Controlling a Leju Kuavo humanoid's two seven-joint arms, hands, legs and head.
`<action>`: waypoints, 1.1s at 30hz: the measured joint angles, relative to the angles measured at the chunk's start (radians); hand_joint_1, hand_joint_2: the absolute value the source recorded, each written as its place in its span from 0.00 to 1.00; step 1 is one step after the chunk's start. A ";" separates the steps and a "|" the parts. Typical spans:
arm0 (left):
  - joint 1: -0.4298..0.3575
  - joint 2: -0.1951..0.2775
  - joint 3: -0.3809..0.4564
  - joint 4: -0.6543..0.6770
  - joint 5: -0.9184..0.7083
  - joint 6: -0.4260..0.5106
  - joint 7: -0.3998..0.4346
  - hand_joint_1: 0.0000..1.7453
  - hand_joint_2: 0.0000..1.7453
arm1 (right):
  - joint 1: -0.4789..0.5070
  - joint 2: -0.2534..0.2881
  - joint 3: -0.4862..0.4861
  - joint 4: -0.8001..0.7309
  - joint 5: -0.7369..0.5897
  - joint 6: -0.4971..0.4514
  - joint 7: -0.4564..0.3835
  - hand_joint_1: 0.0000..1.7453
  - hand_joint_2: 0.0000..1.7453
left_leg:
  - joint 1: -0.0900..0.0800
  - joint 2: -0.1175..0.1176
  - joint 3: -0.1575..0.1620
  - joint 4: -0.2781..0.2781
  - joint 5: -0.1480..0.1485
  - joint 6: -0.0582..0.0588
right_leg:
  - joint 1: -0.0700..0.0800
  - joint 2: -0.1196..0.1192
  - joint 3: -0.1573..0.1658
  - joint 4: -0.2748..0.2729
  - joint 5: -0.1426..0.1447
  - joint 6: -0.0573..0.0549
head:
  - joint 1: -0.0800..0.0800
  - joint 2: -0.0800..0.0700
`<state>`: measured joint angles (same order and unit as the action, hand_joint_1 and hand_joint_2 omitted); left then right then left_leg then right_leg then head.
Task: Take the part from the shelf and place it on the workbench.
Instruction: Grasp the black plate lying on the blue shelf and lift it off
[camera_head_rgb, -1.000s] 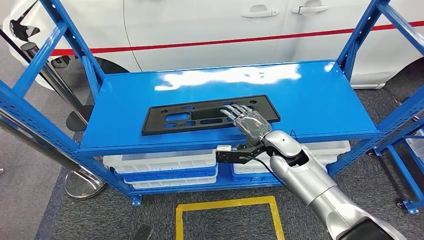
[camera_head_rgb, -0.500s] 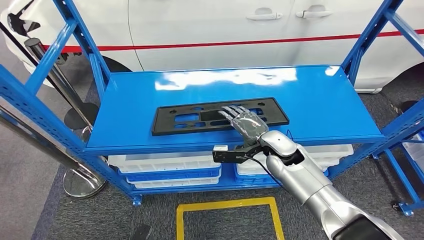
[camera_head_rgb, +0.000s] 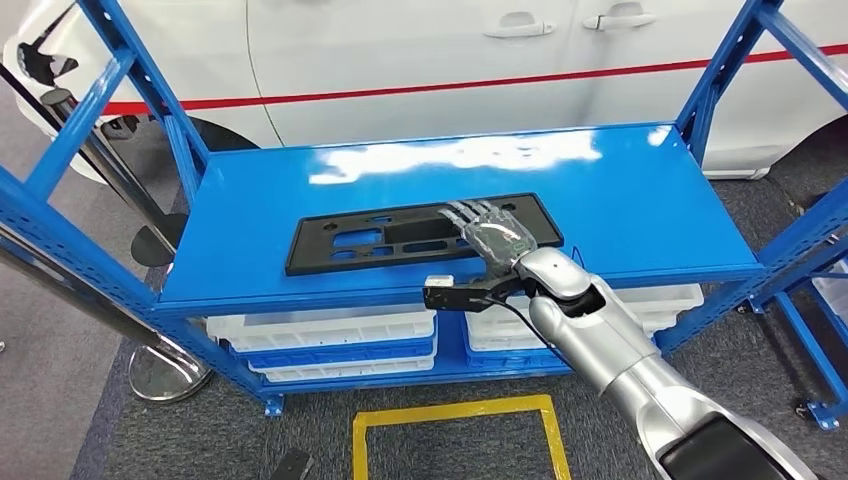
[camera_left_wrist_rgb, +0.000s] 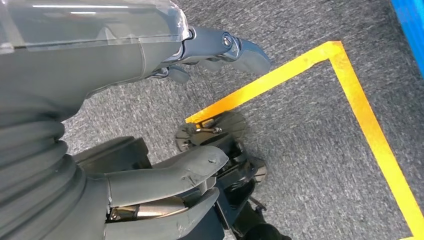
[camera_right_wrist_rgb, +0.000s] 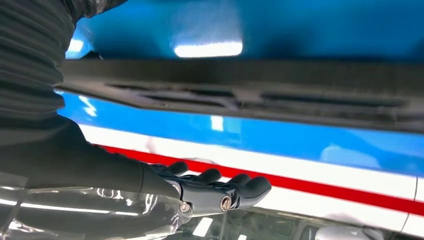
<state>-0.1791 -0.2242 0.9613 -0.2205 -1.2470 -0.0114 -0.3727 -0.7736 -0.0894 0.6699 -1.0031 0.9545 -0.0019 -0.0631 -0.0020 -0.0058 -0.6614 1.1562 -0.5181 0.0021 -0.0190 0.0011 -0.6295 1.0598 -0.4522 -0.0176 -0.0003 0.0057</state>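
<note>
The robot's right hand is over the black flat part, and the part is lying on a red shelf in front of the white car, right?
Almost. The shelf is blue, not red; the head view shows it. The red you may be thinking of is the stripe along the white car behind it. The rest holds: the right hand is over the black flat part, which lies on that shelf in front of the car.

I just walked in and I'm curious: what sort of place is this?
Probably a car workshop or assembly area: a white car stands behind a blue metal shelf holding a black plastic part, with stacked white bins underneath.
</note>
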 joint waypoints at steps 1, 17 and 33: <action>0.000 0.000 -0.001 0.000 0.000 0.000 0.000 0.00 1.00 | -0.003 0.002 0.000 0.004 0.000 0.000 0.000 0.00 1.00 | 0.002 0.000 -0.032 0.065 -0.029 -0.004 | 0.000 0.000 0.000 0.000 0.000 -0.002 | 0.000 0.000; -0.002 0.000 -0.011 0.000 0.005 0.005 0.007 0.00 1.00 | -0.037 0.008 -0.018 0.080 0.039 -0.007 0.022 0.00 1.00 | -0.004 0.002 0.056 -0.156 0.101 0.050 | 0.006 0.000 -0.089 0.194 -0.109 0.032 | 0.002 0.000; -0.007 -0.002 -0.018 0.000 0.003 0.001 0.016 0.00 1.00 | -0.099 0.034 -0.018 0.211 0.061 0.009 0.026 0.00 1.00 | 0.005 0.000 -0.075 0.139 -0.043 -0.007 | 0.000 -0.001 0.001 -0.001 0.000 -0.001 | 0.000 0.000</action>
<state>-0.1860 -0.2266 0.9436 -0.2205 -1.2440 -0.0102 -0.3567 -0.8724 -0.0553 0.6519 -0.7923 1.0156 0.0069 -0.0372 0.0031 -0.0060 -0.7362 1.2949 -0.5608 -0.0052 -0.0191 0.0006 -0.6285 1.0587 -0.4518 -0.0185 0.0002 0.0057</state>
